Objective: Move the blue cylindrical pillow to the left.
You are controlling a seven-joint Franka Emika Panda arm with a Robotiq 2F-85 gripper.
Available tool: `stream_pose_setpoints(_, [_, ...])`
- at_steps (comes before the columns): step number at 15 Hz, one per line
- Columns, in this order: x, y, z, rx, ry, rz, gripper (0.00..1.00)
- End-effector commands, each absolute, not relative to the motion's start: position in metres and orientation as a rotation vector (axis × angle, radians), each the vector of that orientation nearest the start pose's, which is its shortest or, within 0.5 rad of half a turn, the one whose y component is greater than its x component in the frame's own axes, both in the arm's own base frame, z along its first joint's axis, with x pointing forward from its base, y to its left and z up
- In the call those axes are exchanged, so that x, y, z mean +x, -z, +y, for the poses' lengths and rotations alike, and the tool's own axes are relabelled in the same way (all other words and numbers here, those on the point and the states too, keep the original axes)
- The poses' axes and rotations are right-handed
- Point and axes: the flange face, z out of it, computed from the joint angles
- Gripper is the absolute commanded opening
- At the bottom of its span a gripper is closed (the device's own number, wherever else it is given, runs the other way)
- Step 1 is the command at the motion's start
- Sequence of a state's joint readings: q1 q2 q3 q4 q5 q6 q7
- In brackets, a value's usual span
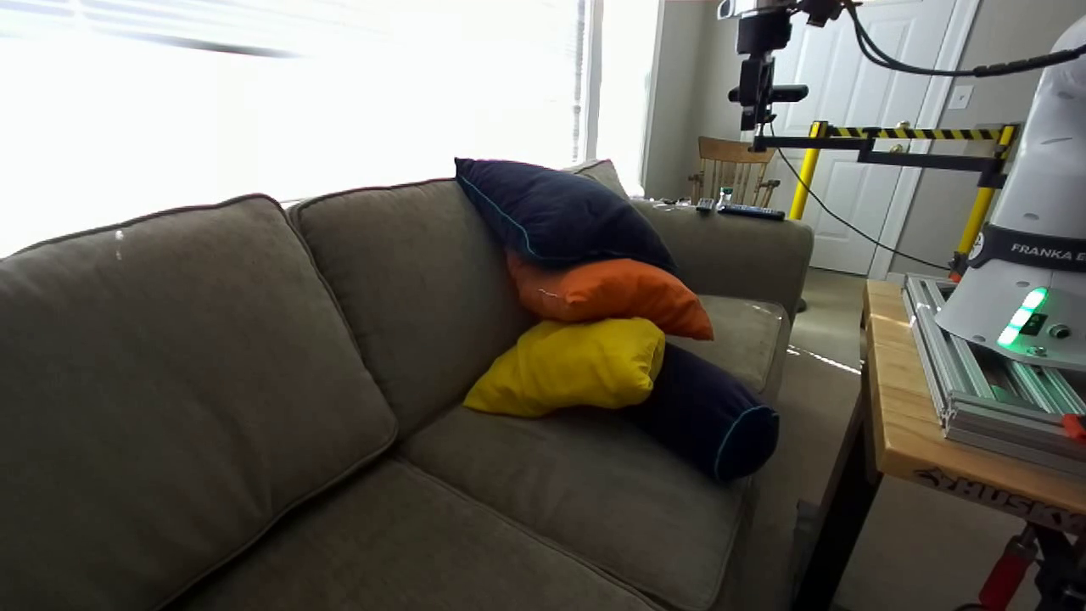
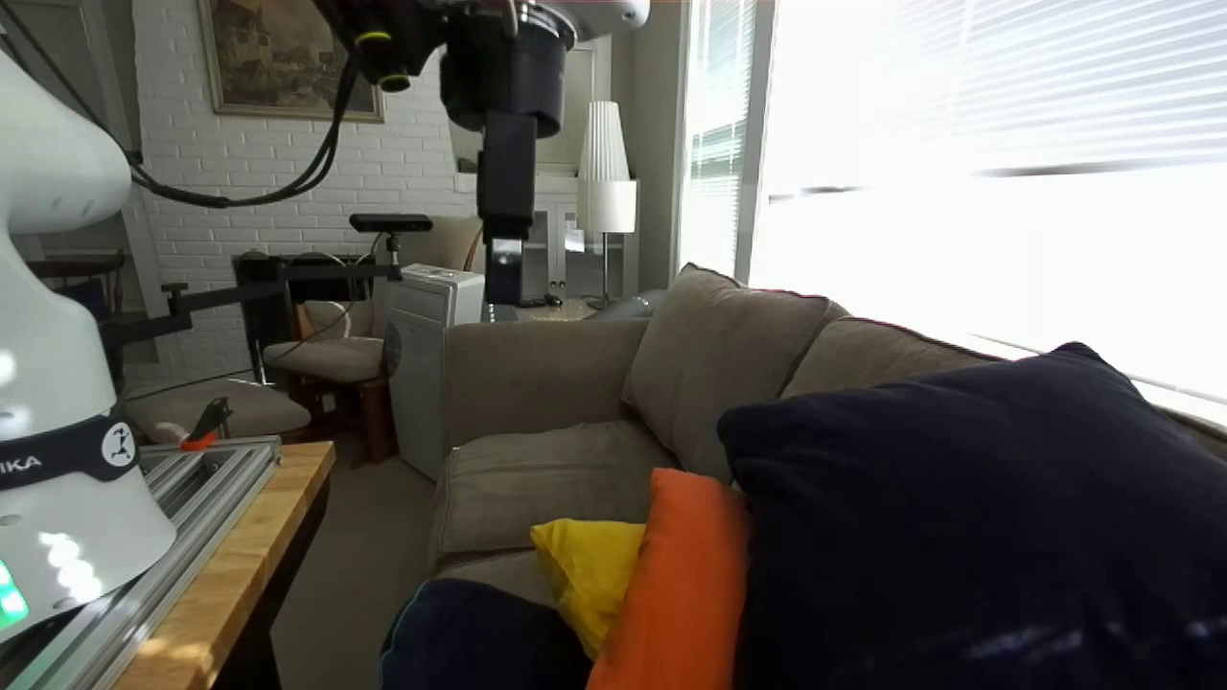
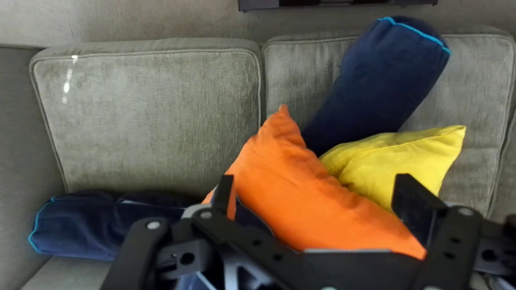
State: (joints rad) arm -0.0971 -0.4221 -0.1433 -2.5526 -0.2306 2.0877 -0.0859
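Note:
The blue cylindrical pillow (image 1: pixel 721 416) is a dark navy bolster with cyan trim at its end. It lies on the sofa seat, partly covered by the yellow pillow (image 1: pixel 577 361). In the wrist view the bolster (image 3: pixel 379 80) slants at the upper right, its lower end tucked under the orange pillow (image 3: pixel 298 185) and yellow pillow (image 3: pixel 391 161). An exterior view shows its end (image 2: pixel 479 637) at the bottom edge. My gripper (image 3: pixel 316 191) is open and empty above the orange pillow. It hangs high over the sofa in both exterior views (image 1: pixel 758 119) (image 2: pixel 504 268).
A flat navy cushion (image 1: pixel 560 212) leans on the backrest over the orange pillow. Another navy roll with cyan trim (image 3: pixel 88 225) lies by the sofa arm (image 3: pixel 24 121). Remotes (image 1: pixel 751 212) lie on the armrest. A black camera arm (image 1: pixel 882 153) and the wooden robot table (image 1: pixel 916 424) stand alongside.

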Motion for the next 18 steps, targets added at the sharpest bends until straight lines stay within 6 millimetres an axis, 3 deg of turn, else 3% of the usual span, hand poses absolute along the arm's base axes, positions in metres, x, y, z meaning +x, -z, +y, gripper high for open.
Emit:
stream_pose_setpoints(1, [0.394, -0.379, -0.083, -3.256, -0.206, -0.075, 1.00])
stream_pose_setpoints(3, [0.396, -0.372, -0.073, -3.251, -0.239, -0.101, 1.00])
stream_pose_setpoints(4, [0.393, -0.379, -0.079, -3.273, -0.227, -0.079, 1.00])
stream_pose_setpoints(11, [0.395, -0.373, -0.073, -3.271, -0.253, -0.101, 1.00])
stream_pose_setpoints(15, [0.412, -0.327, -0.046, -3.213, -0.392, -0.368, 1.00])
stream_pose_setpoints(18, [0.426, -0.282, -0.005, -3.153, -0.499, -0.630, 1.00])
